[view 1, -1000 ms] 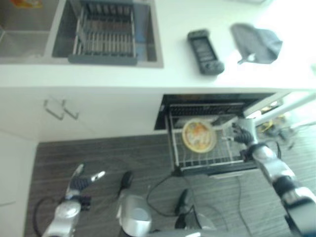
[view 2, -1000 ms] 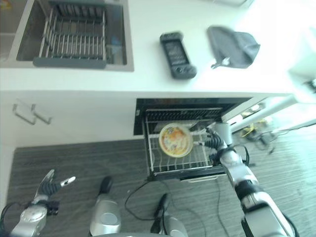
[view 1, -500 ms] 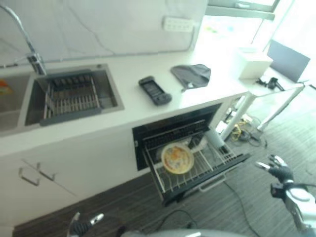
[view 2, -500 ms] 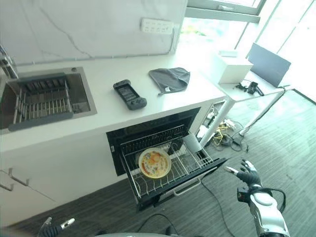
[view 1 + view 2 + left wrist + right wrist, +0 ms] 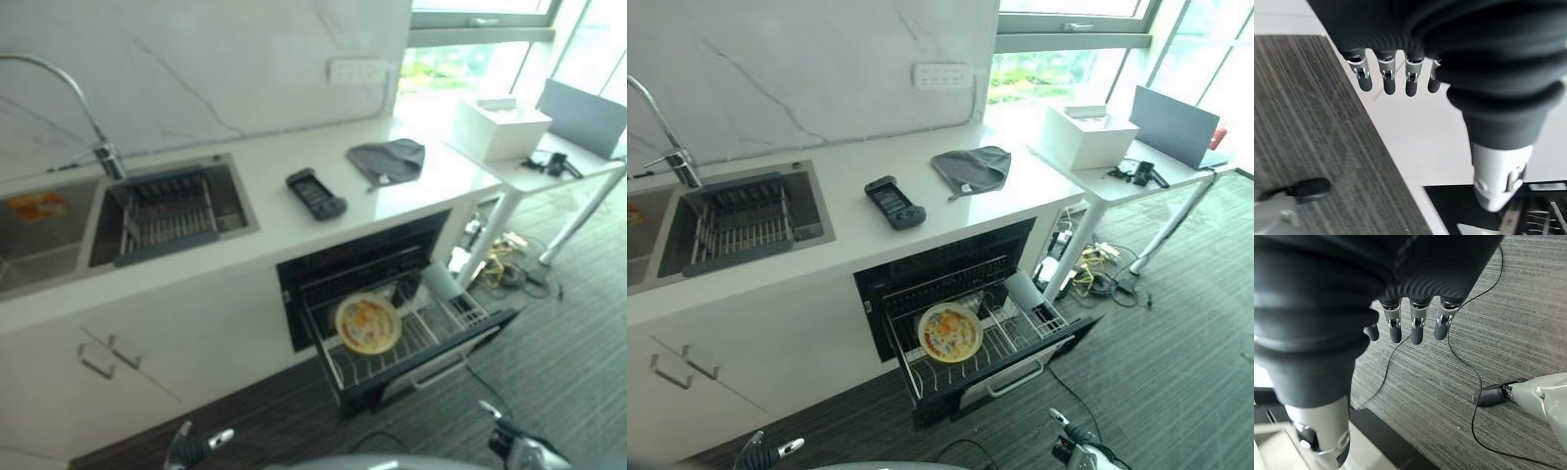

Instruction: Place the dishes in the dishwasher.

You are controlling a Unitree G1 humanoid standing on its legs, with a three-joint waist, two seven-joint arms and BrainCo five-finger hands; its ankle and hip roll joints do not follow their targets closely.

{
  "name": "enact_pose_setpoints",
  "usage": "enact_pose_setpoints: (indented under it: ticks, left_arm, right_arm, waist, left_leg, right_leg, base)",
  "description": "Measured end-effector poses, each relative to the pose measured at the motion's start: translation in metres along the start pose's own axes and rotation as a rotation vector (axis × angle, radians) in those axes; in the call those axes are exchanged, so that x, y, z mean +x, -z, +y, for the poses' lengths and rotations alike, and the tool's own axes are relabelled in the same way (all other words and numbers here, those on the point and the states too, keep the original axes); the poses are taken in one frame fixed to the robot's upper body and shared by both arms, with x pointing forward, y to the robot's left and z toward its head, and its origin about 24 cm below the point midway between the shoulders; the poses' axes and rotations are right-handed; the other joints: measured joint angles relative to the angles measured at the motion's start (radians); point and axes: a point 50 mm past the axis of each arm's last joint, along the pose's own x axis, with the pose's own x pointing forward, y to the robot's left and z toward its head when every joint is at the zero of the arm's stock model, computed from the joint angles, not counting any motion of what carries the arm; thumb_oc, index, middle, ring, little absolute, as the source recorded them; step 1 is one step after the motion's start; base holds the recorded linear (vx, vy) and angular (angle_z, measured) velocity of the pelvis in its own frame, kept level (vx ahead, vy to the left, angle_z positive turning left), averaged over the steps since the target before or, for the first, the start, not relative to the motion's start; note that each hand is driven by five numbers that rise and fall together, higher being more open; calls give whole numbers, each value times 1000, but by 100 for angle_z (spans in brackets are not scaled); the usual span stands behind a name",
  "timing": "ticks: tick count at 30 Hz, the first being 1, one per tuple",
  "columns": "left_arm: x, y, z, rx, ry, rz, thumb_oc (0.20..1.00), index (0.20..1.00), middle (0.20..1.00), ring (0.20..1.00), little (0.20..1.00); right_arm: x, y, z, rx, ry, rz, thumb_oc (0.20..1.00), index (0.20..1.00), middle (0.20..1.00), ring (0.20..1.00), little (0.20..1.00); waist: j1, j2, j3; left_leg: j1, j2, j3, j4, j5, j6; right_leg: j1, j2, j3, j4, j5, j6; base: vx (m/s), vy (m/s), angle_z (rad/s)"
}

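A long white counter [image 5: 852, 230] spans the scene, with a sink [image 5: 745, 220] holding a dark drying rack [image 5: 740, 223] at its far left. Below the counter's right part the dishwasher [image 5: 960, 294] stands open, its wire rack [image 5: 994, 343] pulled out toward the near side. A yellow patterned plate [image 5: 949, 332] leans among the tines at the rack's left, and what looks like a pale cup [image 5: 1024, 290] lies at the far right, hard to make out. The plate looks stiff, glazed and breakable; it would best be taken by its rim. A dark handheld device [image 5: 893, 202] and a grey cloth [image 5: 972, 168] lie on the counter. The left hand [image 5: 1396, 78] and the right hand [image 5: 1413, 325] hang low over the floor with relaxed fingers, holding nothing.
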Motion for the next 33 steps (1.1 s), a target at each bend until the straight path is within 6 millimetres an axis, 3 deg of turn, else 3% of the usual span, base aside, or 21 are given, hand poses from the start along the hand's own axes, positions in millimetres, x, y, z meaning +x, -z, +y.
enact_pose_setpoints:
  ticks: [5,7,8,9,13,18,20,22,26,30,33]
  left_arm:
    - [-4,10,-5,27,25,35,1000,1000,1000,1000,1000]
    - [-3,3,-12,38,53,9,1000,1000,1000,1000,1000]
    - [-3,-4,-18,46,77,-19,1000,1000,1000,1000,1000]
    - [-3,-7,-20,41,83,-30,1000,1000,1000,1000,1000]
    - [-6,0,-25,21,93,0,1000,1000,1000,1000,1000]
    - [-10,7,-42,-14,127,35,1000,1000,1000,1000,1000]
    - [-13,7,-50,-37,145,38,1000,1000,1000,1000,1000]
    - [-13,0,-58,-60,163,11,1000,1000,1000,1000,1000]
    - [-17,-14,-72,-55,220,-58,1000,1000,1000,1000,1000]
    - [-17,-18,-74,-76,234,-71,1000,1000,1000,1000,1000]
    - [-17,-18,-73,-87,232,-73,1000,1000,1000,1000,1000]
  right_arm:
    - [3,-20,6,31,-4,-27,1000,1000,1000,1000,1000]
    - [1,-48,11,22,-14,-94,1000,1000,1000,1000,1000]
    - [-2,-73,6,18,8,-157,1000,1000,1000,1000,1000]
    - [-2,-83,1,14,23,-174,1000,1000,1000,1000,1000]
    - [-5,-104,-5,16,11,-216,1000,1000,1000,1000,1000]
    - [-15,-143,-4,-8,1,-288,1000,1000,1000,1000,1000]
    - [-24,-170,-9,-19,0,-351,1000,1000,1000,1000,1000]
    - [-38,-201,-13,-25,1,-435,1000,1000,1000,1000,1000]
    - [-53,-231,-23,-55,40,-514,1000,1000,1000,1000,1000]
    - [-82,-274,-23,-83,57,-624,1000,1000,1000,1000,1000]
    - [-96,-290,-31,-137,94,-666,1000,1000,1000,1000,1000]
  waist:
    - [35,41,1]
    - [47,60,12]
    - [60,87,26]
    - [65,103,44]
    - [69,134,85]
    - [69,168,101]
    - [69,202,110]
    - [70,256,123]
    - [79,315,139]
    - [92,325,192]
    - [94,329,224]
  left_leg:
    - [-10,-23,-25,0,4,10]
    - [-31,-35,-33,0,11,18]
    - [-62,-46,-49,0,21,20]
    - [-73,-52,-61,0,27,22]
    - [-88,-68,-61,0,30,26]
    - [-105,-119,-61,0,32,48]
    - [-115,-141,-64,0,35,61]
    - [-122,-162,-66,0,37,71]
    - [-158,-186,-88,1,59,83]
    - [-174,-209,-92,7,62,84]
    - [-181,-226,-94,7,62,88]
  right_leg:
    - [11,-22,-26,0,-5,9]
    - [-5,-32,-33,0,1,12]
    - [-25,-42,-47,0,9,15]
    - [-29,-48,-56,0,10,16]
    - [-42,-66,-57,0,15,22]
    - [-51,-126,-71,0,24,40]
    - [-55,-148,-75,0,27,45]
    - [-58,-168,-77,0,34,58]
    - [-80,-190,-99,1,44,62]
    - [-92,-212,-106,3,54,81]
    - [-98,-227,-107,1,50,82]
  base:
    - [-34,44,18]
    - [-159,67,19]
    - [-135,96,27]
    - [-109,109,26]
    - [-29,172,6]
    - [19,209,9]
    - [-9,174,11]
    - [-41,148,11]
    - [-33,93,18]
    - [-9,99,8]
    - [24,83,2]
